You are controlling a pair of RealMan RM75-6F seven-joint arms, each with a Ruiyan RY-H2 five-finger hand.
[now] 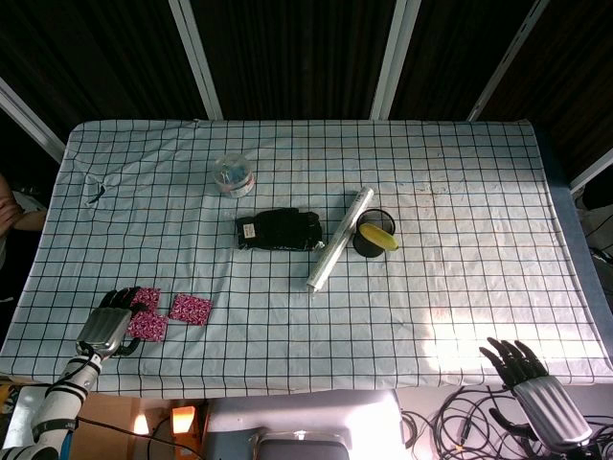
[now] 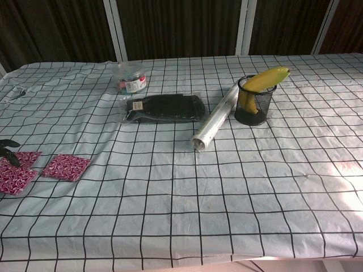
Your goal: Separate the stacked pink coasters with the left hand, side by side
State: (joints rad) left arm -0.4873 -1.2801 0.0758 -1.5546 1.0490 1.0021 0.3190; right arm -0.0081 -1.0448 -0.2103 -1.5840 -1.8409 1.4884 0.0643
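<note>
Banana [image 2: 266, 79] standing in mesh cup [image 2: 252, 102]; clear roll [image 2: 216, 118] lying beside; black packet [image 2: 164, 107], small jar [image 2: 131, 78] resting behind.

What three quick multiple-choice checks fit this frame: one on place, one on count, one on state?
1. Where is the banana?
A. in the black mesh cup
B. on the glove pack
C. beside the jar

2. How many pink coasters lie on the cloth?
A. one
B. two
C. three

3. How do the coasters lie?
A. stacked
B. overlapping
C. two together, one apart

Answers: 1 A, it sticks out of the cup. 2 C, two left coasters and the right coaster. 3 C, cloth shows between the left two and the right one, with the left hand at the left ones.
</note>
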